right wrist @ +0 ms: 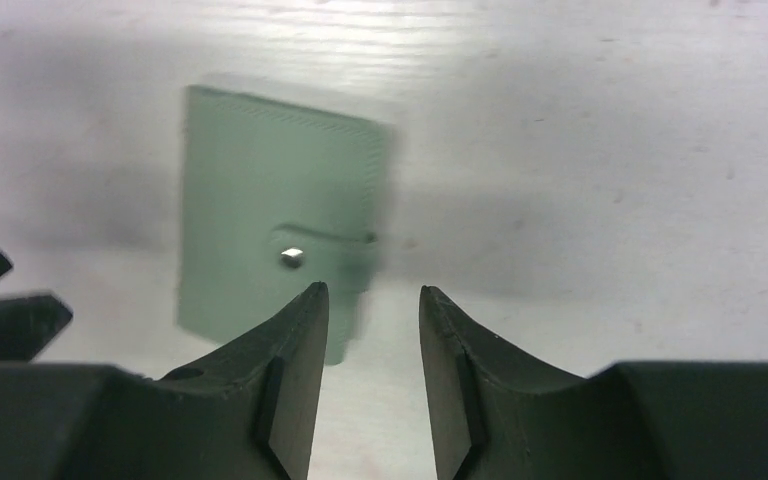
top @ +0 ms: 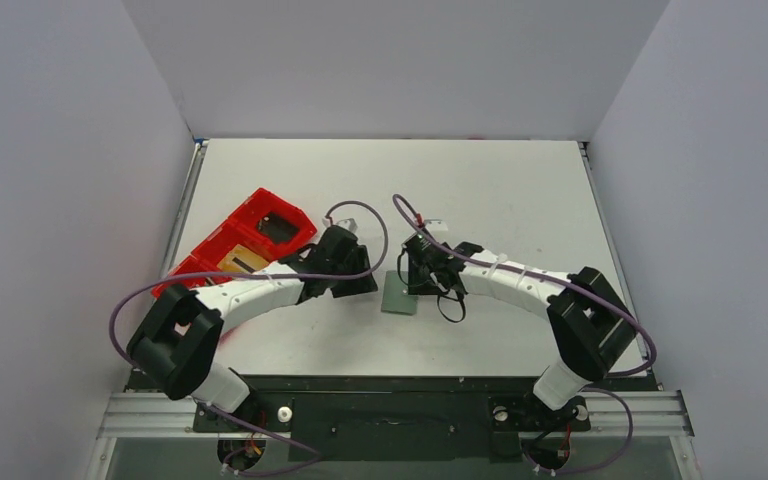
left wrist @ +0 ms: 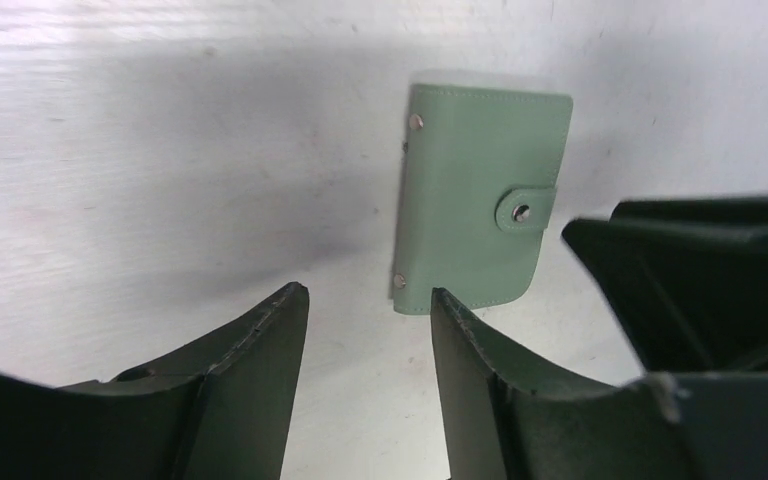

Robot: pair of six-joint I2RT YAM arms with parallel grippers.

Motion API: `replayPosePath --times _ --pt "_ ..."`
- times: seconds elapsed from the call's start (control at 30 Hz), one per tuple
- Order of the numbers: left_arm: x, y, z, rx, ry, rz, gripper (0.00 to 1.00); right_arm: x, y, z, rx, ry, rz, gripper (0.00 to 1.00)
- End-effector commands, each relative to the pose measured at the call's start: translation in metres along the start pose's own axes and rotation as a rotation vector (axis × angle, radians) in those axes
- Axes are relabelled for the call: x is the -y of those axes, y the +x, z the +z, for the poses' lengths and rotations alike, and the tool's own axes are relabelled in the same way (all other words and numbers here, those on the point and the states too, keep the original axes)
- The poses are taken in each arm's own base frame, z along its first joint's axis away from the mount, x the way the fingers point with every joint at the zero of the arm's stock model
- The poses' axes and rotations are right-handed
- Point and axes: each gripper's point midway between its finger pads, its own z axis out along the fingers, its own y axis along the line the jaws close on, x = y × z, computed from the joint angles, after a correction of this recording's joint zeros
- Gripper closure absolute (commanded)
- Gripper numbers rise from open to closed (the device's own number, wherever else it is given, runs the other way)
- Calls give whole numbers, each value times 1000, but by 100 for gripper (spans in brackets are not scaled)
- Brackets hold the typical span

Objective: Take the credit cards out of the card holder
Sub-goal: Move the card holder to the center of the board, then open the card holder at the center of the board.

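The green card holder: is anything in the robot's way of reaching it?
No, nothing visible. The card holder lies flat on the table, snap closed, just ahead of the left end effector and the right end effector. Both are open and empty.

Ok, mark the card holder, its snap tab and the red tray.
card holder (left wrist: 470,170), left wrist view, on the middle of its closed front cover.
snap tab (left wrist: 522,211), left wrist view, on its metal stud.
red tray (top: 250,208), top external view, on the red wall of its far compartment.
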Motion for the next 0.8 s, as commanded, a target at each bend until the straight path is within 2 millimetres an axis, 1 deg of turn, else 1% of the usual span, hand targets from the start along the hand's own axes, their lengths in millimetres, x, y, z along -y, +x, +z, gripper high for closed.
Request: replayPosePath --times 0.0,0.1,0.13,0.17,0.2,0.23,0.27,0.3,0.33,0.37,0.4,0.43,0.67,0.77 --pt "-21 -32 -28 122 -35 -130 52 -34 -21 -30 132 -4 -14 66" --pt "-42 -44 -44 176 -51 -199 50 -48 -20 -25 140 10 -14 67" --pt "-46 -44 -47 178 -54 -206 50 -50 -18 -24 145 25 -23 67" --pt "-51 -46 -52 192 -52 -221 50 -55 -21 -21 150 35 -26 67" --pt "-52 -48 -58 207 -44 -227 50 -54 -19 -20 152 61 -36 67" --pt "-58 -47 -59 206 -48 -238 50 -60 -20 -18 154 68 -47 67" --pt "-58 -49 -62 217 -39 -240 50 -57 -21 -17 162 99 -54 68" --pt "-61 -47 -62 216 -41 -245 50 -62 -23 -16 168 107 -62 68" --pt "-61 -48 -64 221 -36 -247 50 -59 -24 -16 178 137 -69 69" --pt "-62 -46 -64 217 -35 -249 50 -61 -25 -15 182 146 -76 71" --pt "-62 -46 -65 217 -30 -250 49 -59 -25 -12 183 170 -83 73" --pt "-62 -46 -64 216 -27 -251 49 -60 -26 -14 188 179 -86 75" --pt "-61 -44 -64 214 -11 -254 50 -55 -21 -6 182 239 -114 76" --pt "-60 -46 -63 217 -8 -253 49 -57 -16 0 164 236 -125 76"
